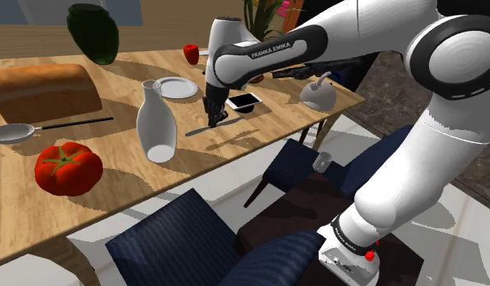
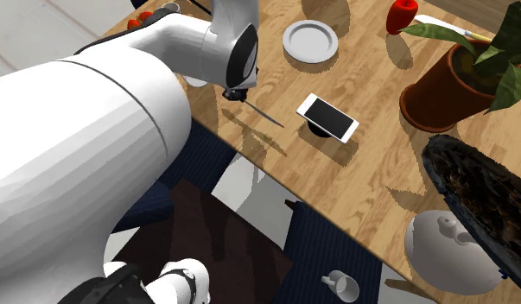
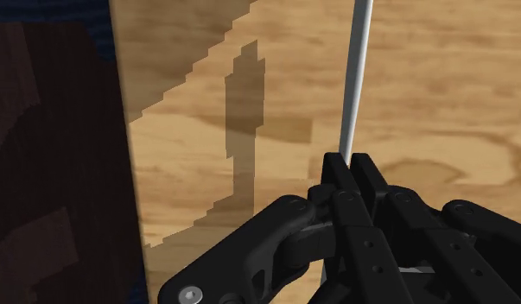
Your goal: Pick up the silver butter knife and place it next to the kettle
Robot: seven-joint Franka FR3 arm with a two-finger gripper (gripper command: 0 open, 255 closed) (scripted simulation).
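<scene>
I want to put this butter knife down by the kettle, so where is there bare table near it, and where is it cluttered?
The gripper holds the knife. Bare table lies between the phone and the kettle, along the edge facing the stand. Crowded beyond the kettle: a dark object and the plant pot sit close.

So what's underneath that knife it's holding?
Bare wooden table, with shadows on it, lies under the knife. The pincer is shut on the knife's near end, covering that part and the wood beneath it.
</scene>
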